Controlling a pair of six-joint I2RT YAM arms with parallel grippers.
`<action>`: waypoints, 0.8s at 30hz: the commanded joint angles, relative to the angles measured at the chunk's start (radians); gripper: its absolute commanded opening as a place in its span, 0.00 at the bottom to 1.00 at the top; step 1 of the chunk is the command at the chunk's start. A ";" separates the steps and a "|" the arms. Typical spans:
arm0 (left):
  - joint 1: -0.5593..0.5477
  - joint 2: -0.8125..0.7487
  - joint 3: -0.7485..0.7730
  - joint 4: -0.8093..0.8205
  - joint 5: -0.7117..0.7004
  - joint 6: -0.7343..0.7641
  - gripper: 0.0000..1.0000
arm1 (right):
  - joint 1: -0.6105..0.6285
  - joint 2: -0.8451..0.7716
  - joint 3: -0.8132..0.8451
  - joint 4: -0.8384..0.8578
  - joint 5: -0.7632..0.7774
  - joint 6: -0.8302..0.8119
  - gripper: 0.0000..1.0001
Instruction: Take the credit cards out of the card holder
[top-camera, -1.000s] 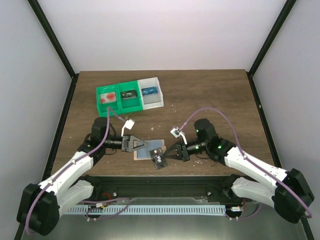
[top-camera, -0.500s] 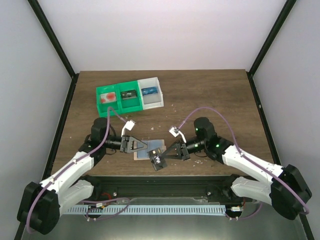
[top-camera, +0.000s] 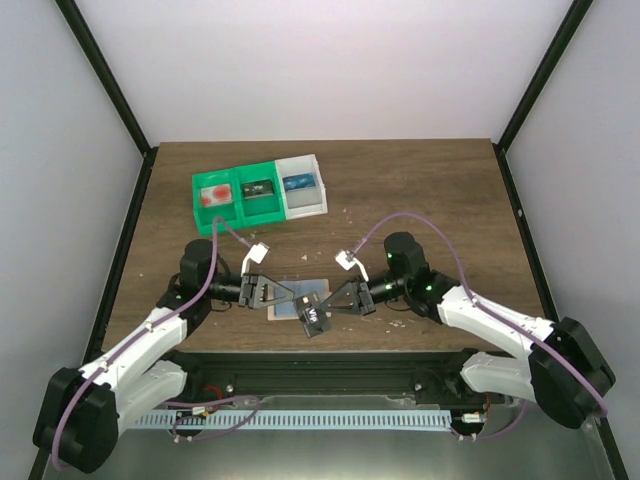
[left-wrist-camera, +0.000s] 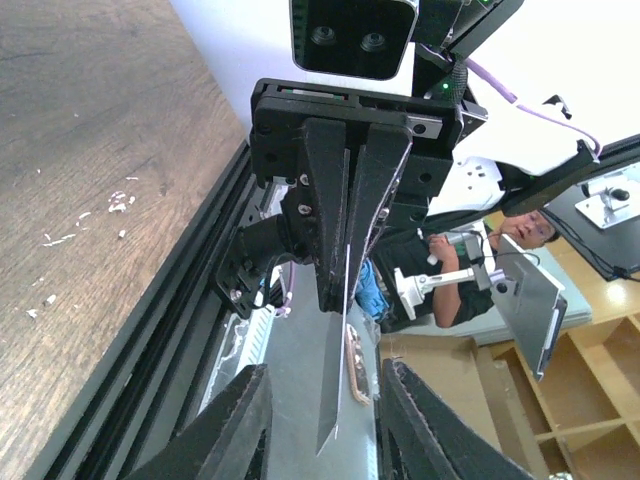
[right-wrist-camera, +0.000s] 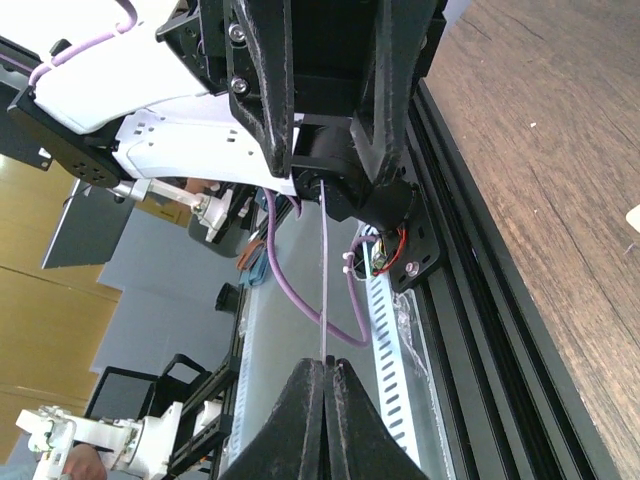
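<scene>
right end effector (right-wrist-camera: 326, 368): fingers pressed together on one end of the dark card (top-camera: 311, 318), pinching it by its flat faces.
left end effector (left-wrist-camera: 326, 380): fingers apart, one on each side of the card's free end — no contact that I can make out.
dark card, place: lifted off the surface (top-camera: 420, 190) and out of the holder, held flat between the two end effectors over the middle of the near edge.
card holder (top-camera: 288, 303): lies flat by the middle of the near edge. In the top view the held card overlaps its near right corner. Whether its pockets hold anything is too small to tell.
trays (top-camera: 238, 197): toward the far left corner, with a red-and-white, a dark and a blue item, one per compartment, probably cards.
handling: the card is likely light, thin and stiff with a little spring. Its slick faces make it apt to slide or pivot in a narrow pinch.
where to hold: across the flat faces, well in from the free short edge, never on the thin rim.
step in hand: it looks like a hand-over from right to left — the right should release only once the left has closed firmly.
</scene>
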 joint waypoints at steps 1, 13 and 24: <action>-0.003 -0.006 -0.009 0.037 0.021 0.002 0.32 | -0.012 0.014 0.014 0.066 -0.031 0.035 0.00; -0.003 -0.002 -0.006 0.049 0.017 -0.011 0.05 | -0.014 0.039 0.029 0.097 -0.047 0.050 0.00; -0.003 -0.019 0.015 0.022 0.008 -0.002 0.35 | -0.015 0.049 0.027 0.124 -0.059 0.078 0.01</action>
